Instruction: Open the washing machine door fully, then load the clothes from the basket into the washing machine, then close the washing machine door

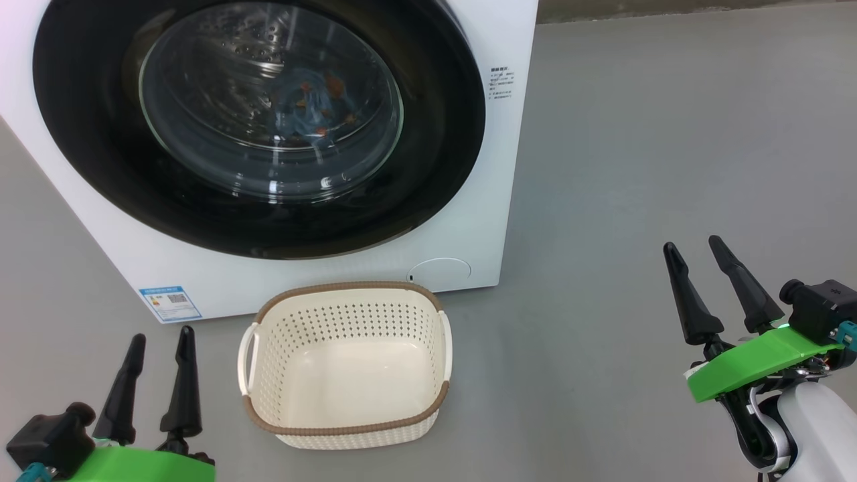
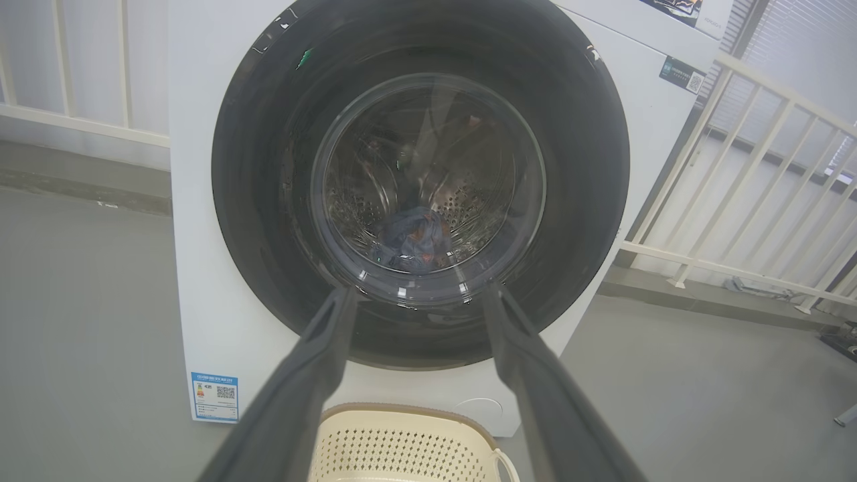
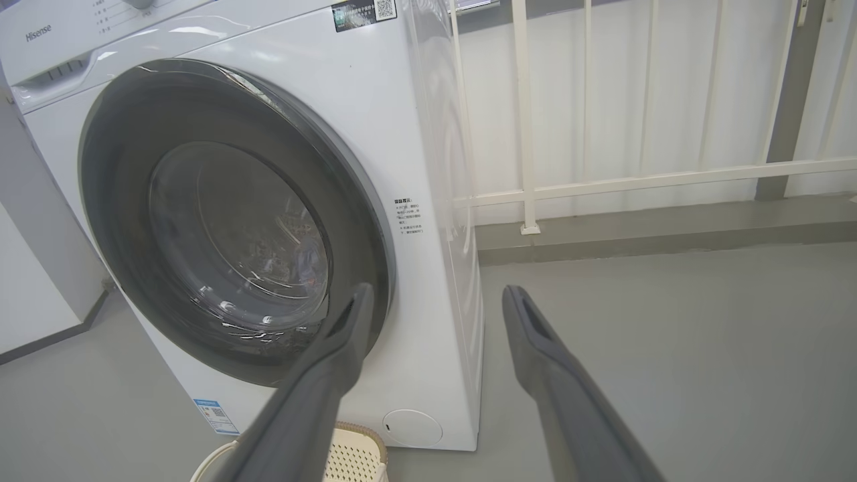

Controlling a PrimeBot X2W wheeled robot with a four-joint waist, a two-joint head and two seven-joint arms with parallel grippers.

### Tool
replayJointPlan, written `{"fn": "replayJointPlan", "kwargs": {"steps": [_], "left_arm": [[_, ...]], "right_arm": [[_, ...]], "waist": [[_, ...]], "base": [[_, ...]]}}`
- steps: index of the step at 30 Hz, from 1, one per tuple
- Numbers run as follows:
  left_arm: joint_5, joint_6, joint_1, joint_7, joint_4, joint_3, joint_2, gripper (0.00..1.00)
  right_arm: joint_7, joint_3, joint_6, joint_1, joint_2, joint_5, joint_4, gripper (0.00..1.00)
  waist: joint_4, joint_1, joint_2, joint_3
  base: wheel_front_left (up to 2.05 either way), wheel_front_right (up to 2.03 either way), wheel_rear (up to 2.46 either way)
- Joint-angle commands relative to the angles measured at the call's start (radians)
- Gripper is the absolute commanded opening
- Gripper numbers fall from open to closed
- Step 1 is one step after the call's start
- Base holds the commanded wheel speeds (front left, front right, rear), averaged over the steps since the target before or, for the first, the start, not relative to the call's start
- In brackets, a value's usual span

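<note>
Head view checked: found door shut flush on washer, clothes lying behind its glass in the drum, basket standing bare on the floor just before the washer. Found left claw and right claw both spread wide, gripping nothing, apart from door and basket. Judged loading and closing done. Handling notes, if reopening: expect door rigid, hinged, fairly heavy, with slippery glossy rim and breakable glass bowl; hook at rim edge, never push on glass; cannot tell handle side. Expect clothes light, limp, apt to drape and snag; pinch a bunched fold. Expect basket light, stiff; take by a side handle.
</note>
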Motion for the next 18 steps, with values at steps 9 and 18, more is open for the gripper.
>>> {"fn": "replayJointPlan", "kwargs": {"steps": [9, 18], "left_arm": [[-0.014, 0.007, -0.039, -0.009, -0.018, 0.027, 0.031, 1.00], [-0.023, 0.001, 0.001, 0.000, 0.002, -0.008, 0.002, 0.00]], "right_arm": [[-0.005, 0.015, 0.000, -0.003, -0.010, -0.018, -0.017, 1.00], [0.000, 0.005, 0.000, 0.001, 0.004, -0.001, 0.006, 0.00]], "waist": [[0.003, 0.0000, 0.0000, 0.000], [0.005, 0.0000, 0.0000, -0.004]], "base": [[0.00, 0.00, 0.00], [0.00, 0.00, 0.00]]}}
